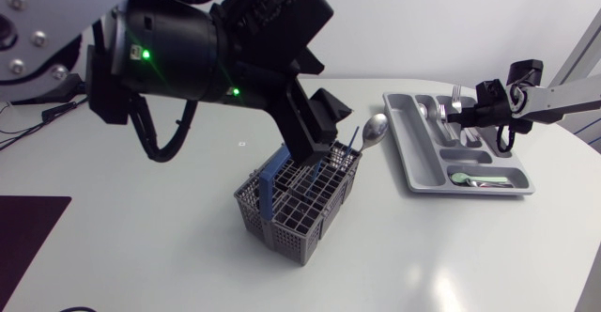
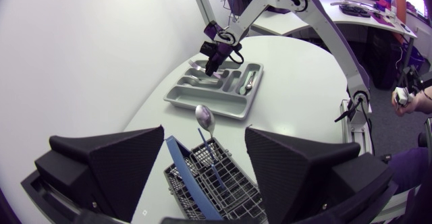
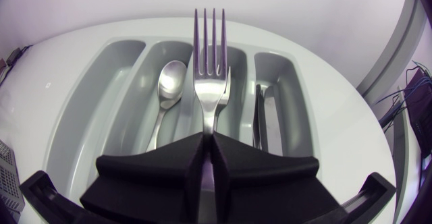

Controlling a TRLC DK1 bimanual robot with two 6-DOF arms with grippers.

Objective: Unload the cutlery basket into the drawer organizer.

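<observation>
The grey cutlery basket (image 1: 299, 199) stands mid-table, with a spoon (image 1: 376, 129) and a thin blue handle sticking up out of it. My left gripper (image 1: 319, 133) hangs open right above it. In the left wrist view the basket (image 2: 216, 187) lies between and below the spread fingers (image 2: 128, 163), and the spoon (image 2: 204, 119) leans ahead of them. The grey drawer organizer (image 1: 424, 166) lies at the right. My right gripper (image 1: 460, 115) is over it, shut on a fork (image 3: 209, 48) whose tines point ahead over the middle compartment.
The organizer (image 3: 88, 96) holds a spoon (image 3: 169, 86) in one long compartment and a knife (image 3: 260, 116) in another. A green-handled piece (image 1: 465, 178) lies in its crosswise end compartment. The basket's blue carrying handle runs over it.
</observation>
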